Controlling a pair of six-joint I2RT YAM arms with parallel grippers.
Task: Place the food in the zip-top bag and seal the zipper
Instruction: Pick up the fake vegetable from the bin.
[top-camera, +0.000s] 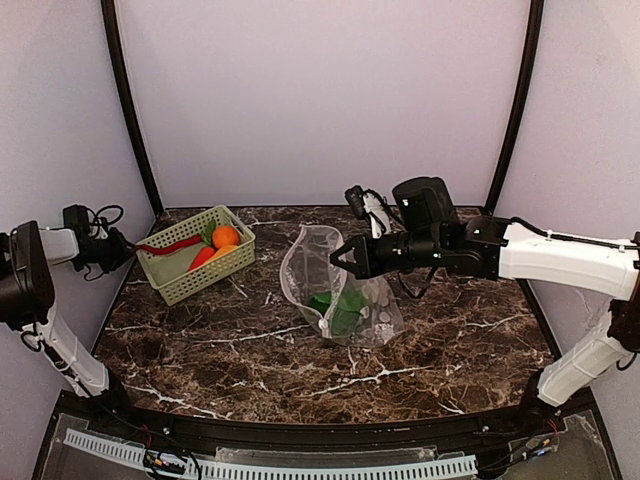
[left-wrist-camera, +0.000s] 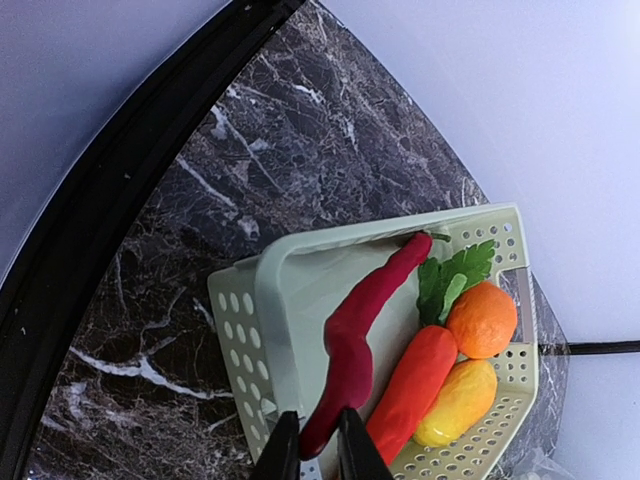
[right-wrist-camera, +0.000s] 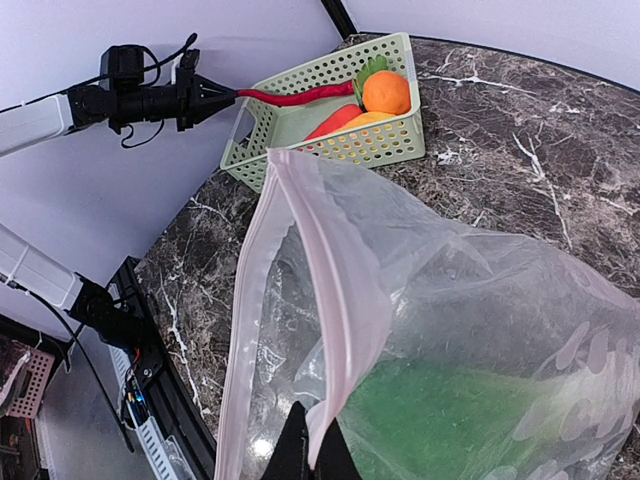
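My left gripper (left-wrist-camera: 318, 450) is shut on the near end of the red chili (left-wrist-camera: 355, 330), at the left rim of the pale green basket (left-wrist-camera: 270, 300). The chili's far end reaches over the basket. Inside lie an orange round fruit (left-wrist-camera: 481, 318), a red-orange piece (left-wrist-camera: 415, 380), a yellow-orange piece (left-wrist-camera: 457, 402) and green leaves (left-wrist-camera: 450, 280). My right gripper (right-wrist-camera: 312, 455) is shut on the rim of the zip-top bag (right-wrist-camera: 450, 300), just by the pink zipper (right-wrist-camera: 340, 290). It holds the mouth open toward the basket. Green food (right-wrist-camera: 470, 420) lies in the bag.
The basket (top-camera: 190, 280) stands at the back left of the dark marble table, the bag (top-camera: 340, 290) near the middle. Black frame posts rise at the back corners. A raised black edge runs along the table's left and front sides.
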